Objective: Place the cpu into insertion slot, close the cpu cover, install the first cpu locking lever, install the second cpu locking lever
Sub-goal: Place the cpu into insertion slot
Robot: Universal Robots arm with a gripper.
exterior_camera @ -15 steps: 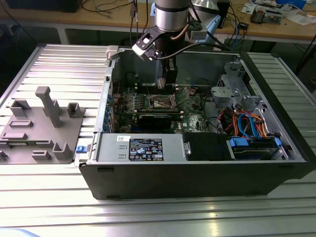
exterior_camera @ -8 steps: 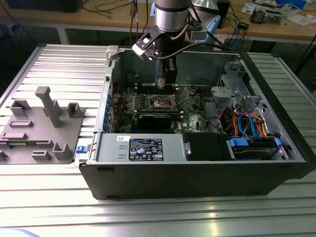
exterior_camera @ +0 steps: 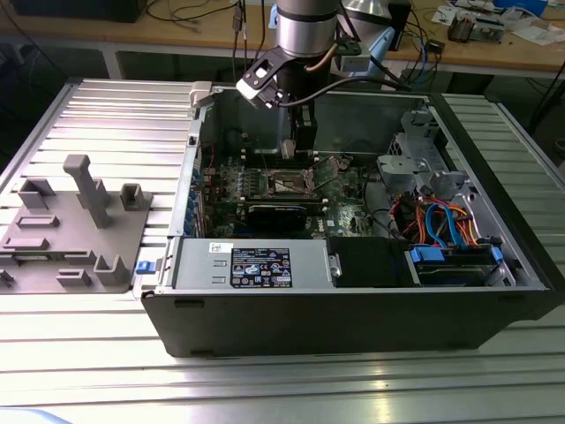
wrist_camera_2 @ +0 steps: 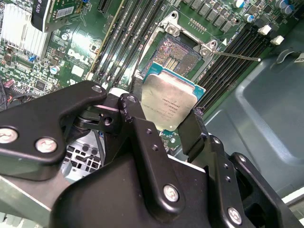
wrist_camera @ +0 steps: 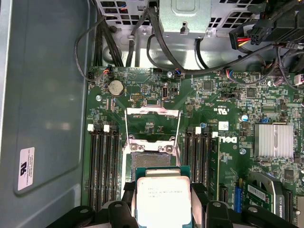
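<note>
Silver cpu point(wrist_camera_2: 169, 103) in pincer point(wrist_camera_2: 164, 122), near insertion slot point(wrist_camera_2: 179, 56)

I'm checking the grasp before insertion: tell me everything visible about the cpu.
The cpu is a flat square chip, dull silver metal on top with faint print, on a green substrate edge. The black gripper clamps it by two opposite edges. It hangs over the board near the slot, whose contact field lies bare; it is not seated.
</note>
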